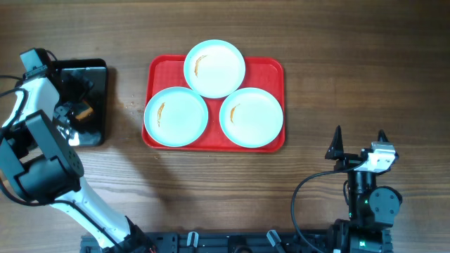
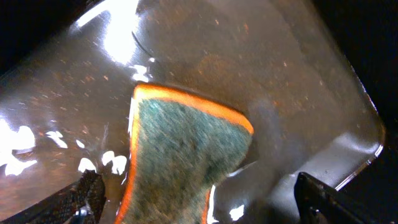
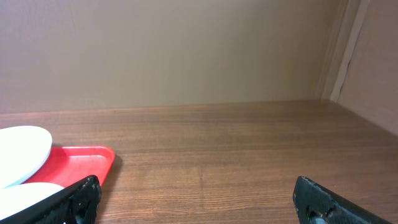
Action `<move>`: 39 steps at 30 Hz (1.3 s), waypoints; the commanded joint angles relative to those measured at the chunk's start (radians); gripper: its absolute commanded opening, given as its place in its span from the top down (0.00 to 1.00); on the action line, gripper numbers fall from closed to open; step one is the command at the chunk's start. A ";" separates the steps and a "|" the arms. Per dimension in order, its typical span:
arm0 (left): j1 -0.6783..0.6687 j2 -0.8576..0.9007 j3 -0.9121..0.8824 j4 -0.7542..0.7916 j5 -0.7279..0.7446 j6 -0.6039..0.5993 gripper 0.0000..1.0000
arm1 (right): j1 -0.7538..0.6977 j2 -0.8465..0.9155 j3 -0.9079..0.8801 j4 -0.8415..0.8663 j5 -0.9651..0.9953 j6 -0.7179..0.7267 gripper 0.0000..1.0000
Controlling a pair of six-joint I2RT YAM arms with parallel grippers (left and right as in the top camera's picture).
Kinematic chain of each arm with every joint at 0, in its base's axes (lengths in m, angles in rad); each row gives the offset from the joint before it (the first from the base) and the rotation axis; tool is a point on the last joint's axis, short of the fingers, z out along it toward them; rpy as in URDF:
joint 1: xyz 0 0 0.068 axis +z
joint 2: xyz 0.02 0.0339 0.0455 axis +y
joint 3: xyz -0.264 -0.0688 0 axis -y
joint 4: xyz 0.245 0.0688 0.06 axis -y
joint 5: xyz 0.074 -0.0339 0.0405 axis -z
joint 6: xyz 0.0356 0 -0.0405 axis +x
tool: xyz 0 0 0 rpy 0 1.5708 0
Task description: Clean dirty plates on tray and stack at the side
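Observation:
Three white plates, each with a small orange-brown smear, lie on the red tray (image 1: 271, 70): one at the back (image 1: 214, 68), one front left (image 1: 176, 116), one front right (image 1: 252, 117). My left gripper (image 1: 76, 107) is down in the black pan (image 1: 91, 70). In the left wrist view it is open (image 2: 202, 200), with a green-and-orange sponge (image 2: 186, 149) lying between its fingers on the wet pan floor (image 2: 280, 74). My right gripper (image 1: 358, 140) is open and empty, right of the tray. The right wrist view (image 3: 199, 199) shows the tray corner (image 3: 87, 158) and two plate edges (image 3: 22, 143).
The black pan sits left of the tray, with the left arm's body (image 1: 42, 161) in front of it. Bare wooden table (image 1: 330, 63) lies right of the tray. A wall (image 3: 186, 50) stands behind the table.

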 commanded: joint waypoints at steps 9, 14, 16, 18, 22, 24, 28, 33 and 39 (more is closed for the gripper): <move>0.002 -0.003 -0.006 -0.017 -0.033 0.005 0.30 | -0.006 -0.003 -0.001 0.002 0.014 -0.017 0.00; 0.002 0.019 -0.014 -0.016 -0.030 0.005 0.35 | -0.006 -0.003 -0.001 0.002 0.014 -0.017 0.00; 0.002 0.025 -0.014 -0.016 -0.030 0.005 0.36 | -0.006 -0.003 -0.001 0.002 0.014 -0.017 0.01; 0.002 0.024 -0.014 -0.014 -0.030 0.005 0.50 | -0.006 -0.003 -0.001 0.002 0.014 -0.017 0.00; 0.002 0.024 -0.014 -0.009 -0.030 0.005 0.73 | -0.006 -0.003 -0.001 0.002 0.014 -0.017 0.00; 0.002 0.024 -0.014 -0.007 -0.029 0.004 0.81 | -0.006 -0.003 -0.001 0.002 0.014 -0.017 0.00; 0.002 0.019 -0.014 -0.013 0.010 0.005 0.96 | -0.006 -0.003 -0.001 0.002 0.014 -0.017 0.00; 0.003 -0.039 -0.014 -0.053 0.084 0.004 0.96 | -0.006 -0.003 -0.001 0.002 0.014 -0.017 0.00; 0.003 -0.223 -0.014 -0.113 0.084 0.005 0.96 | -0.006 -0.003 -0.001 0.002 0.014 -0.017 0.00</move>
